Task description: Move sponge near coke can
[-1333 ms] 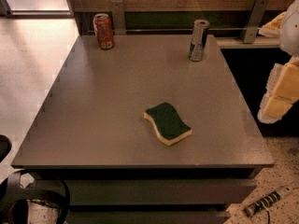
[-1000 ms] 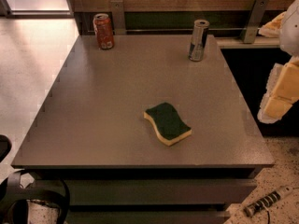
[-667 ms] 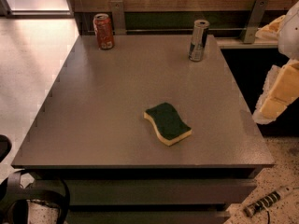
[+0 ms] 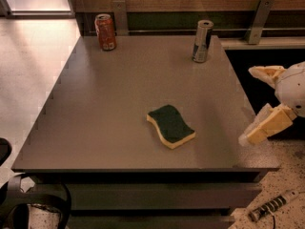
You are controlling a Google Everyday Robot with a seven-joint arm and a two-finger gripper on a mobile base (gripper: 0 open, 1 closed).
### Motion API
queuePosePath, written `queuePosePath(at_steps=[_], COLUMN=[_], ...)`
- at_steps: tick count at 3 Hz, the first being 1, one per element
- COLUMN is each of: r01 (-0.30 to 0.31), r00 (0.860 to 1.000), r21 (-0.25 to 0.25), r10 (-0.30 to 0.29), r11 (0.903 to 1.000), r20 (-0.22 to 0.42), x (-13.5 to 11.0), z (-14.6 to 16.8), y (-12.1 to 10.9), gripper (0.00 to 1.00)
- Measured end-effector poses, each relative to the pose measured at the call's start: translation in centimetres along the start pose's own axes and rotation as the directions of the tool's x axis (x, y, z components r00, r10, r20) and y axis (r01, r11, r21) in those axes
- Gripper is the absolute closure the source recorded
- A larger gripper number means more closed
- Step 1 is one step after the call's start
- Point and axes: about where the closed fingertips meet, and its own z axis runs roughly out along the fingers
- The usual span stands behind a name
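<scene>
Sponge [image 4: 170,125]: flat, green side up, on the table [image 4: 95,118] just right of its middle, nearer the front edge.
Coke can [image 4: 105,31]: upright, back left corner, well apart from the sponge.
Silver can [image 4: 202,40]: upright, back edge, rightward.
Gripper [image 4: 247,105]: beyond the right edge, fingers spread wide, holding nothing.

gripper [image 4: 261,100] at right edge, fingers apart — empty
</scene>
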Motion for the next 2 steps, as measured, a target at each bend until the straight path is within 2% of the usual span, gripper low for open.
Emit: queuePosePath(at_steps=[1, 2], r01=[-0.045, -0.063], r00=[0.958, 0.902], r21=[-0.089, -0.137], r10=[0.068, 0.115], r11=[0.995, 0.9886], r20=[0.278, 0.417], x=[-2.1, -5.1], z=[3.6, 4.7], y=[2.3, 4.0], gripper=[0.0, 0.0])
